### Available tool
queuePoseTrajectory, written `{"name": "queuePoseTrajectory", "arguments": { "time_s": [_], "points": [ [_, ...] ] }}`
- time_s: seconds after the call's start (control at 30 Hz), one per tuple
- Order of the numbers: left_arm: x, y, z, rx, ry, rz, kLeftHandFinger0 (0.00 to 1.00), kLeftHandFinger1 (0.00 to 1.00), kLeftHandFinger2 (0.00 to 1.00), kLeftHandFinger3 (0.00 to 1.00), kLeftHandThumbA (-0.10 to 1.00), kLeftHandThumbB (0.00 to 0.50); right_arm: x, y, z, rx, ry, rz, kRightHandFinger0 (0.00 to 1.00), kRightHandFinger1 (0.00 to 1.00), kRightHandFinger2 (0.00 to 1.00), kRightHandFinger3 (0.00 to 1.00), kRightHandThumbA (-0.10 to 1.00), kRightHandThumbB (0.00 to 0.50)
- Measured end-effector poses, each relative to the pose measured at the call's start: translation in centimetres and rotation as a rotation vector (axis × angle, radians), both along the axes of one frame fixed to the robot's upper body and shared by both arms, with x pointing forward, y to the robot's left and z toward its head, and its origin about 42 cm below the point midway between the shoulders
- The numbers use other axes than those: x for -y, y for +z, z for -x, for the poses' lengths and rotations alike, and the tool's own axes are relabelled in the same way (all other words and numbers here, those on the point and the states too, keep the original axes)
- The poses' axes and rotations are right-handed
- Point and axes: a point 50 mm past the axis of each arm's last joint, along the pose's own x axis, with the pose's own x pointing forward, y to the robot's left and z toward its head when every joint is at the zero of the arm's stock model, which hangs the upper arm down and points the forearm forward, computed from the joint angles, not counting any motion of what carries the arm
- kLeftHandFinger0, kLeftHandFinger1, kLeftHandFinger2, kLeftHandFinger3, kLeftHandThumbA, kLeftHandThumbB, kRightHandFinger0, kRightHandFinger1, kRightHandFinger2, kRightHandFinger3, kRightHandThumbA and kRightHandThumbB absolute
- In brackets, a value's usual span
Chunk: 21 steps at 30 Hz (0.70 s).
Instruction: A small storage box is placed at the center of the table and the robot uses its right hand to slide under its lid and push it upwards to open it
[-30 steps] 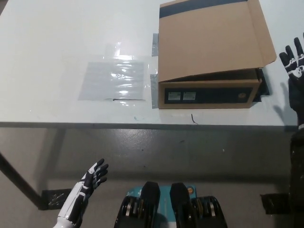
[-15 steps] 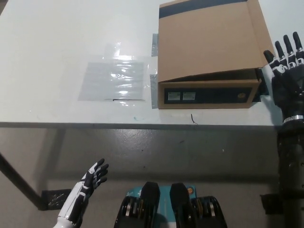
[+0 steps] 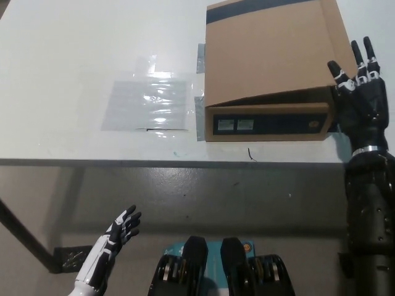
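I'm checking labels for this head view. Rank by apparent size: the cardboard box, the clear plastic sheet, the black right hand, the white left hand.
1. cardboard box
2. clear plastic sheet
3. black right hand
4. white left hand; it is nearer the camera, so the true hand sizes are unsure.

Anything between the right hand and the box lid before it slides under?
Nothing visible. The right hand, open, is right beside the lid's front right corner on the cardboard box. The left hand rests low, below the table.

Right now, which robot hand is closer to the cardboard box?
The right hand. It is open, right at the box's right edge by the lid corner. The white left hand hangs open below the table, far away.
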Motion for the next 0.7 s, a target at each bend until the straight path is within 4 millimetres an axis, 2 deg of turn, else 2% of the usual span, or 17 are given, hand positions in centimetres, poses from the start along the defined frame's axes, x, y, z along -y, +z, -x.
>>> {"name": "queuePoseTrajectory", "arguments": {
  "time_s": [0.2,0.5,0.7],
  "points": [
    [0.0,0.0,0.0,0.001,0.0,0.0,1.0,1.0,1.0,1.0,1.0,0.308,-1.2,1.2,0.1,0.031,0.021,-0.014,1.0,1.0,1.0,1.0,1.0,0.281],
    [0.0,0.0,0.0,0.001,0.0,0.0,1.0,1.0,1.0,1.0,1.0,0.326,-4.8,2.2,0.2,0.039,0.1,-0.048,1.0,1.0,1.0,1.0,1.0,0.31],
    [0.0,0.0,0.0,0.001,0.0,0.0,1.0,1.0,1.0,1.0,1.0,0.327,-7.0,3.8,-0.3,0.061,0.139,-0.059,1.0,1.0,1.0,1.0,1.0,0.307]
  ]
}}
